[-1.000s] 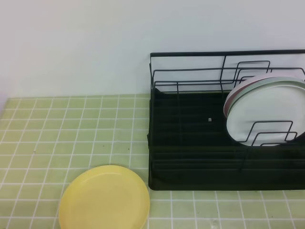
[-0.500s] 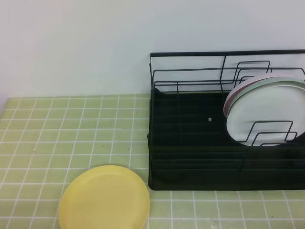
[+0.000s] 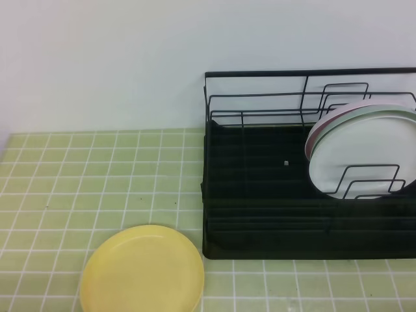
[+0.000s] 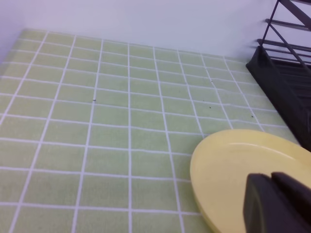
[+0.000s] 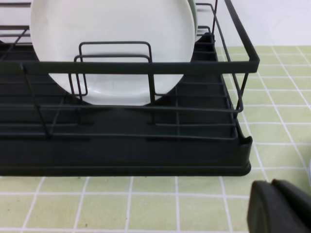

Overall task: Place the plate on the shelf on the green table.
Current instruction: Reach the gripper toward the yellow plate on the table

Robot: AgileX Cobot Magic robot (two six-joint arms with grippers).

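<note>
The pale-yellow plate [image 3: 142, 270] lies flat on the green table [image 3: 78, 175] at the front, just left of the black wire shelf [image 3: 260, 221]. In the left wrist view the plate [image 4: 233, 170] sits at the lower right, and my left gripper [image 4: 273, 204] hovers over its near edge with its black fingers pressed together, holding nothing. The right wrist view looks at the shelf [image 5: 121, 155] from the front. My right gripper [image 5: 277, 208] is shut and empty at the lower right, above the tiles in front of the shelf's corner.
A white plate [image 3: 361, 156] stands upright in the shelf's right dividers, with a pink-rimmed plate [image 3: 318, 133] behind it. The white plate [image 5: 114, 43] fills the top of the right wrist view. A white wall rises behind the table.
</note>
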